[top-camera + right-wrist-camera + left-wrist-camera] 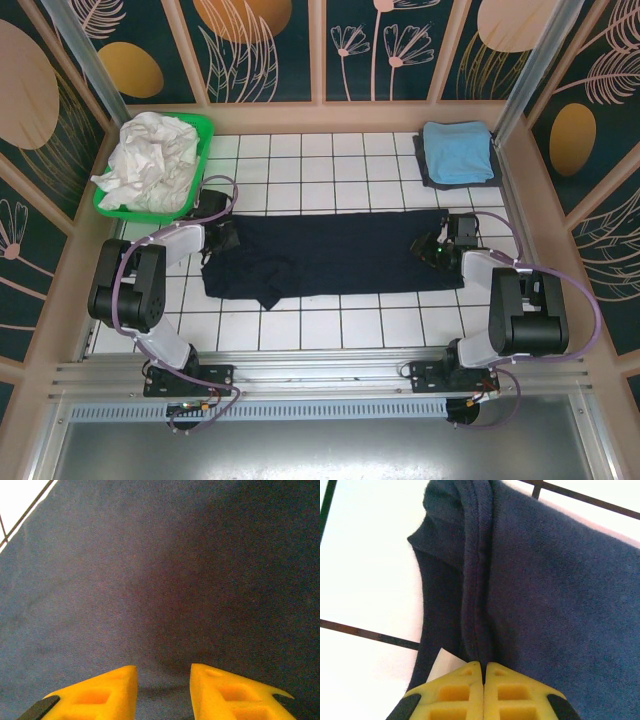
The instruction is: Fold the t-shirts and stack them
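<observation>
Navy shirt (320, 255) spread across the middle of the surface (320, 160), one tool at each end.
Shirt lies flat in a long band running left to right, with its left end bunched up and sagging toward the near edge. Left tool (484, 667) sits at the shirt's left end, fingers pressed fully together and pinching a raised fold of navy cloth; the seam ridge runs straight into the tips. Right tool (162, 672) sits at the right end, fingers partway apart over flat navy cloth, nothing visibly pinched between them. White shirt (150, 160) is crumpled in the green basket (208, 135) at the far left corner. Light blue shirt (457, 150) is folded at the far right corner.
</observation>
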Controlling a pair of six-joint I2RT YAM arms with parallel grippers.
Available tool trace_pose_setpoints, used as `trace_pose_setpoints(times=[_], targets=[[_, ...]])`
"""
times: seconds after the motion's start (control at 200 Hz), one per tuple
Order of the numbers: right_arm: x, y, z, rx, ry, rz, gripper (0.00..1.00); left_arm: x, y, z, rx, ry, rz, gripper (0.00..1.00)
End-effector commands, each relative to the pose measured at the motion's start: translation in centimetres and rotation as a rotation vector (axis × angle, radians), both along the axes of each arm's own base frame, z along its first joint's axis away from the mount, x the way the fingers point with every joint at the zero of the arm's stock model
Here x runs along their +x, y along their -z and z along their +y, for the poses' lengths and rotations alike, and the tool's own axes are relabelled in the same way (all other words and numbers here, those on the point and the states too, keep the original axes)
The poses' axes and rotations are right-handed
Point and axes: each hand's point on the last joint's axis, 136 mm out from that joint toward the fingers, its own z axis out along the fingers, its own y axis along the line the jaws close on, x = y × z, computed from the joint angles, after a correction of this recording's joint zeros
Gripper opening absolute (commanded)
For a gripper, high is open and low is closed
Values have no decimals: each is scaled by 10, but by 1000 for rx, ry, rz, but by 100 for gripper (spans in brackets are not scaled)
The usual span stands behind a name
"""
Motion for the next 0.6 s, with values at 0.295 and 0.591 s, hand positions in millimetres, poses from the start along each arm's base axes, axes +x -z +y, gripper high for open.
trace_pose_setpoints(times=[0.295, 0.591], targets=[[-30, 29, -3, -22, -7, 132, 35, 7, -26, 19, 113, -19, -12, 0], [-32, 30, -2, -18, -11, 132, 35, 7, -21, 44, 264, -59, 35, 11]])
